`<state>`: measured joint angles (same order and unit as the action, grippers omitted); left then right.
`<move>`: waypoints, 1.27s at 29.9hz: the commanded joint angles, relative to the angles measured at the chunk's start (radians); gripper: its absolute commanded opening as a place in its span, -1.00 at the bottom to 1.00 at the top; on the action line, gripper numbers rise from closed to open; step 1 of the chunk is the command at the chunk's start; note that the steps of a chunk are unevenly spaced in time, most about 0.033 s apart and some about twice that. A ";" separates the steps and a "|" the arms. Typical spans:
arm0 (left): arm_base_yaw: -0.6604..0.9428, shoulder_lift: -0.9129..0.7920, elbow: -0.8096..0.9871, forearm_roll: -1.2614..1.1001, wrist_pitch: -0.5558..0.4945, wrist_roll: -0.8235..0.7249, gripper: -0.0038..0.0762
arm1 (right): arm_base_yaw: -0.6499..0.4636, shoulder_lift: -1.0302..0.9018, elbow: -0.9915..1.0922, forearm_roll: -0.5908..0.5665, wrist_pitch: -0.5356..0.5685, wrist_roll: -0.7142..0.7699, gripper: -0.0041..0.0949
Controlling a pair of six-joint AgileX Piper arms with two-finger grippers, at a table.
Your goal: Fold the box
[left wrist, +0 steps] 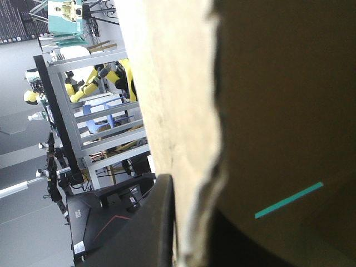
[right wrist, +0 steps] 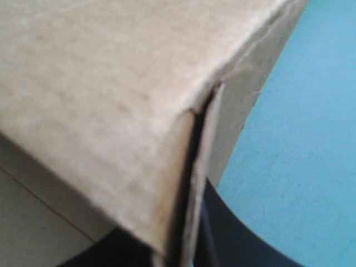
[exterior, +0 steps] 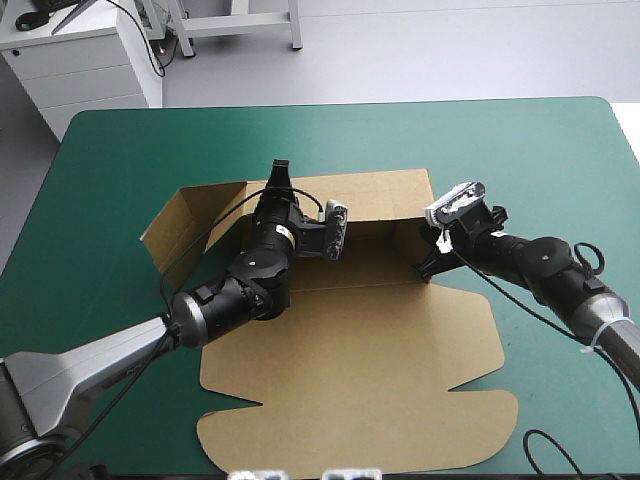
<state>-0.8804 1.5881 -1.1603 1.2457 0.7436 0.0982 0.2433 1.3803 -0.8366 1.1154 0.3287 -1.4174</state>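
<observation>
Bright even overhead light, soft shadows, box [exterior: 370, 340] inner wall shaded

Brown board of box [exterior: 370, 340] matt, cut edge fibrous. Teal-green table cover [exterior: 110, 170] smooth, matt. Black fingers [right wrist: 239, 245] possibly plastic.

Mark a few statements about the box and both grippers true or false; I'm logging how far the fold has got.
1. The wide near panel of the box lies flat on the table. True.
2. The left gripper hovers over bare teal-green cover with its jaws wide open. False: its jaws are all but shut on a raised edge of the board.
3. The right gripper holds the right-hand corner of the raised walls. True.
4. Every panel of the box lies flat. False: the far wall stands raised.
</observation>
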 commanded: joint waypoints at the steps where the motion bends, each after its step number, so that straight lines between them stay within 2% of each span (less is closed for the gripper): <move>1: -0.009 -0.007 -0.003 -0.100 -0.047 -0.016 -0.92 | 0.016 -0.027 -0.036 0.016 0.099 -0.020 -0.96; 5: -0.009 -0.009 -0.003 -0.100 -0.061 -0.091 -0.92 | 0.016 -0.027 -0.036 0.016 0.060 0.083 -0.96; 8: -0.010 -0.011 -0.003 -0.100 -0.073 -0.098 -0.92 | 0.016 -0.027 -0.036 -0.027 0.025 0.129 -0.95; 13: -0.021 -0.021 -0.003 -0.100 -0.081 -0.111 -0.91 | 0.016 -0.027 -0.036 -0.200 -0.052 0.300 -0.95; 16: -0.046 -0.042 -0.014 -0.100 -0.116 -0.131 -0.80 | 0.016 -0.027 -0.036 -0.299 -0.088 0.419 -0.95; 20: -0.096 -0.054 -0.069 -0.103 -0.103 -0.136 -0.50 | 0.016 -0.027 -0.036 -0.323 -0.091 0.449 -0.95; 26: -0.168 -0.067 -0.129 -0.100 -0.028 -0.129 0.13 | 0.016 -0.029 -0.036 -0.325 -0.097 0.477 -0.95; 28: -0.193 -0.083 -0.132 -0.100 -0.018 -0.129 0.24 | 0.016 -0.029 -0.036 -0.325 -0.099 0.477 -0.95; 35: -0.266 -0.160 -0.134 -0.075 -0.016 -0.131 0.23 | 0.016 -0.031 -0.036 -0.348 -0.136 0.511 -0.95; 38: -0.271 -0.189 -0.136 -0.035 -0.016 -0.131 -0.04 | 0.014 -0.031 -0.036 -0.351 -0.137 0.511 -0.95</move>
<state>-1.1420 1.4643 -1.2596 1.1310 0.7314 -0.0156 0.2606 1.3793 -0.8492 0.7710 0.2257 -0.9105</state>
